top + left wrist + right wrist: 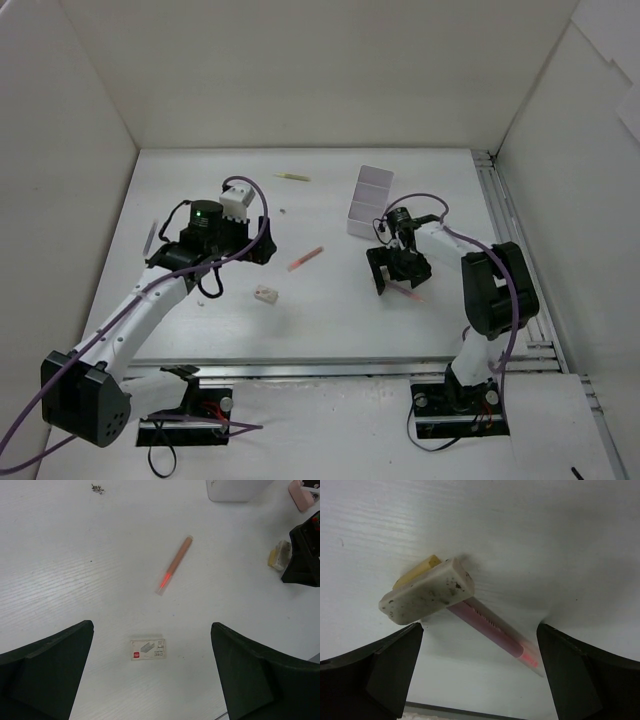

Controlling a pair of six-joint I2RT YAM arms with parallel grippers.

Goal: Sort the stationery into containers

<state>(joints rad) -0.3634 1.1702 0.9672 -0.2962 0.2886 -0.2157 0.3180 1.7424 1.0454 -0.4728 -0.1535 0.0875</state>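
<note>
My left gripper (240, 268) is open above the table; in its wrist view (152, 627) a small beige labelled block (148, 649) lies between the fingers, with an orange-red pen (175, 565) beyond it. Both also show in the top view, the block (265, 294) and the pen (305, 259). My right gripper (398, 278) is open and low over a dirty beige eraser (427, 591) lying on a pink-red pen (495, 630), with a yellow piece (415, 570) behind. The white divided box (371, 200) stands just beyond it. A yellow-green pen (293, 177) lies at the back.
A thin grey stick (152, 235) lies left of the left arm. A pink piece (302, 492) sits by the box corner (235, 490). A dark speck (97, 487) is on the table. White walls enclose the table; a metal rail (500, 210) runs along the right.
</note>
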